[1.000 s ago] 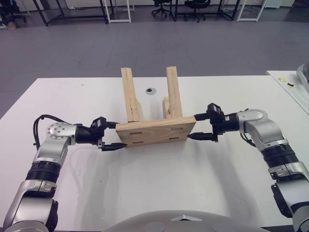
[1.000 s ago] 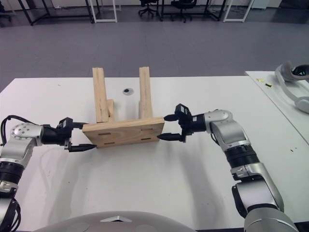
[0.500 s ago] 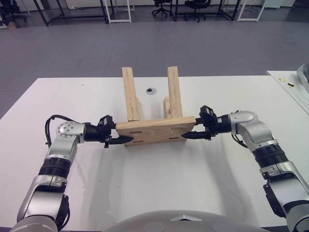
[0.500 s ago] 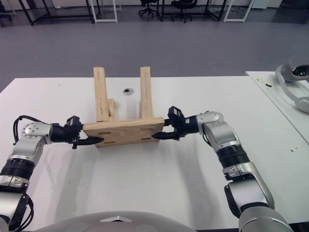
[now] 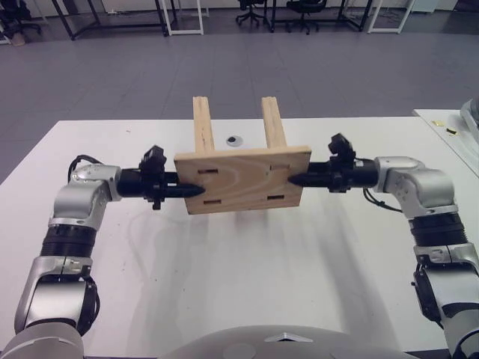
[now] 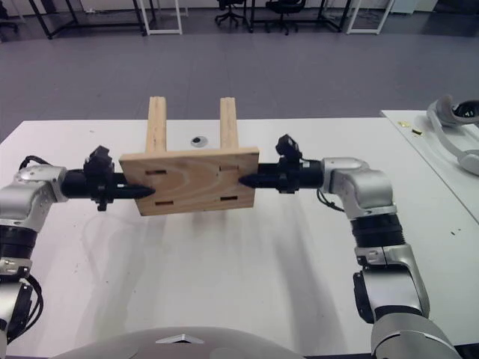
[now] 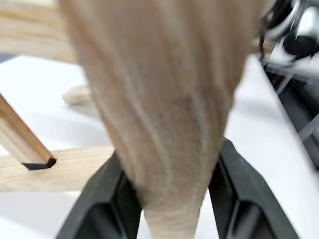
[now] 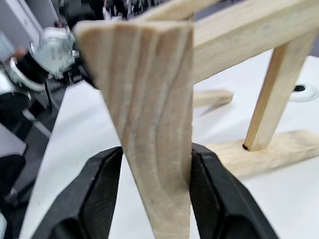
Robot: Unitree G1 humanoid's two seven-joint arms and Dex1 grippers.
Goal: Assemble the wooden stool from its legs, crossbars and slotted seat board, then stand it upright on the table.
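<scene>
The assembled wooden stool is held above the table, its slotted seat board (image 5: pixel 243 179) tipped up so its flat face looks toward me. Two legs (image 5: pixel 200 127) (image 5: pixel 272 123) run from it toward the table's far side. My left gripper (image 5: pixel 191 190) is shut on the board's left edge, and my right gripper (image 5: pixel 296 180) is shut on its right edge. In the left wrist view the black fingers (image 7: pixel 99 199) clamp the board's edge (image 7: pixel 159 99). In the right wrist view the fingers (image 8: pixel 99 194) squeeze the board (image 8: pixel 144 109), with a leg (image 8: pixel 274 94) and a crossbar (image 8: pixel 269 149) beyond.
A small round grommet hole (image 5: pixel 235 140) sits in the white table (image 5: pixel 239 284) behind the stool, between the legs. A second table at the right carries a headset (image 6: pixel 456 112). Grey floor and chair bases lie beyond the far edge.
Both grippers closed on the ends of the seat board. The board then rose off the table and tipped up to face me, with the legs swinging away.
</scene>
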